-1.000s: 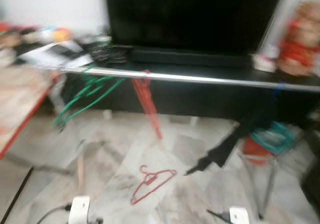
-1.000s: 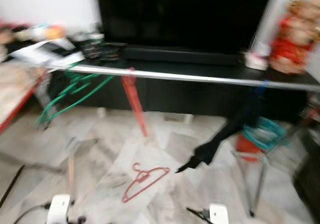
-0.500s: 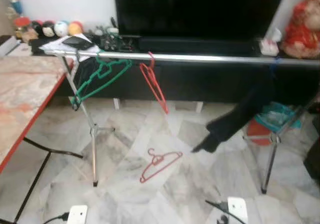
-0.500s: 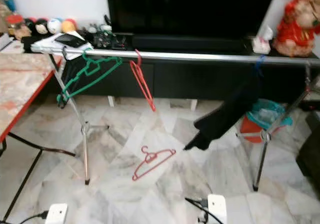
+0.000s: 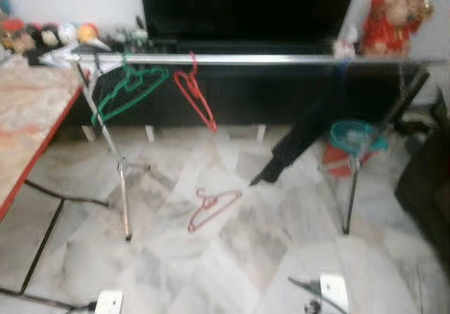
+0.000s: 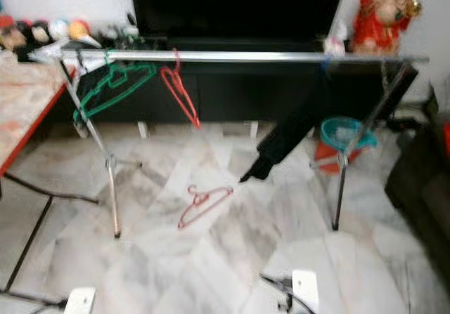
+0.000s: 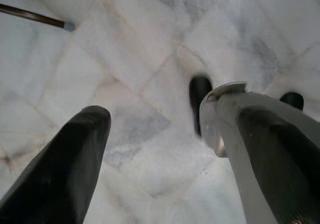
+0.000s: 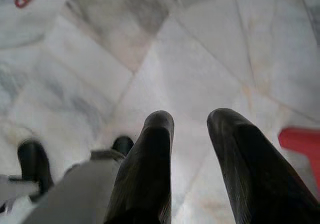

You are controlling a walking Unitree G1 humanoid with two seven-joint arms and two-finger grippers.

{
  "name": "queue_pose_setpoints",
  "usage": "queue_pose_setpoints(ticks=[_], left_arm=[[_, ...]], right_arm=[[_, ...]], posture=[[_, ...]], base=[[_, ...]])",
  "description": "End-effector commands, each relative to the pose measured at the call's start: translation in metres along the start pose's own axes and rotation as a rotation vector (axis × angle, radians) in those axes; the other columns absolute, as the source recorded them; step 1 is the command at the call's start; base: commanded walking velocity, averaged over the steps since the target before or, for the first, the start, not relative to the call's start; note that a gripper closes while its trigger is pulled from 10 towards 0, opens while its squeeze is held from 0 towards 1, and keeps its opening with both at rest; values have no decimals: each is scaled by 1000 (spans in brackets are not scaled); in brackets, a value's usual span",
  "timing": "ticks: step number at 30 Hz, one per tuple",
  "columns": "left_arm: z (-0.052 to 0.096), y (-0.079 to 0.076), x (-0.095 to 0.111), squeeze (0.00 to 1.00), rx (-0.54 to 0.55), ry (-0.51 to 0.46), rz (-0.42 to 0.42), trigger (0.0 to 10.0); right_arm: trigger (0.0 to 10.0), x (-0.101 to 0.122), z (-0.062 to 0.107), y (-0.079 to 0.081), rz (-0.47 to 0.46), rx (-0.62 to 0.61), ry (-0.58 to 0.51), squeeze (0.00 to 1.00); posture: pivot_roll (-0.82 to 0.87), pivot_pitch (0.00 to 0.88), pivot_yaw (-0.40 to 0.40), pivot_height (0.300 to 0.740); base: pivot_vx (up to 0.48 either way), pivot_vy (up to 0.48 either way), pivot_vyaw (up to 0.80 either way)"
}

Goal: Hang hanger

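Rail: a silver clothes rail (image 5: 281, 60) runs across in front of me on thin metal legs, just before a low black TV cabinet (image 5: 239, 100).
Red hanger on floor: a red hanger (image 5: 213, 208) lies flat on the pale marble floor (image 5: 232, 258), below the rail and between its legs, touching nothing else.
Hangers on rail: a green hanger (image 5: 130, 93) hooks over the rail near its left end and tilts down to the left; a second red hanger (image 5: 196, 97) hangs just to its right, slanting down to the right.
Dark garment: a black cloth (image 5: 302, 135) droops from the rail right of the middle, its tip reaching down toward the floor near the fallen hanger but apart from it.
My left gripper: my left gripper (image 7: 170, 134) hangs at my side and points at bare marble; its two black fingers (image 7: 75, 154) stand wide apart with nothing between them.
My right gripper: my right gripper (image 8: 190, 134) also points down at the floor, its fingers (image 8: 150, 159) parted by a narrow gap and holding nothing; a bit of the red hanger shows at the far corner of the wrist view.
Surroundings: a table with a red edge (image 5: 28, 138) stands to my left, a teal basket (image 5: 355, 135) sits behind the rail's right leg, and a red figurine (image 5: 394, 12) stands on the cabinet's right end.
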State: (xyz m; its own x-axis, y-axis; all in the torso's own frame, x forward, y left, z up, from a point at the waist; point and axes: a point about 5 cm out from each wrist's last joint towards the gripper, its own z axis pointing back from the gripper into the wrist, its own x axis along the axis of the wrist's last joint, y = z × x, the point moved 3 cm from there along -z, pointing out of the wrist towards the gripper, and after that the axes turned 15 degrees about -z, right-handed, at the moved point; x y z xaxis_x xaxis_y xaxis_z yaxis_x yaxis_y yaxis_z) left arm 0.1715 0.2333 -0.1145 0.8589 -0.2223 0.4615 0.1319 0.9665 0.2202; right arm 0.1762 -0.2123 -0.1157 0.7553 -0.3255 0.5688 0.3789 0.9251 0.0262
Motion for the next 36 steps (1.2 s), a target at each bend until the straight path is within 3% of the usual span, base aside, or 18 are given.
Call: queue_pose_setpoints(ticks=[1,22,36], left_arm=[[0,4,-2,0,4,11,-19,10000],[0,3,-2,0,-1,10,-28,10000],[1,4,-4,0,0,10,-33,10000]], right_arm=[[10000,2,0,5,-11,10,-6,0],[10000,2,0,5,-5,15,-5,0],[10000,-2,0,4,-17,5,3,0]], posture=[[-122,0,-32,740],[-119,0,-31,740],[-119,0,-28,740]], base=[[-341,0,0],[-340,0,0],[0,0,0]])
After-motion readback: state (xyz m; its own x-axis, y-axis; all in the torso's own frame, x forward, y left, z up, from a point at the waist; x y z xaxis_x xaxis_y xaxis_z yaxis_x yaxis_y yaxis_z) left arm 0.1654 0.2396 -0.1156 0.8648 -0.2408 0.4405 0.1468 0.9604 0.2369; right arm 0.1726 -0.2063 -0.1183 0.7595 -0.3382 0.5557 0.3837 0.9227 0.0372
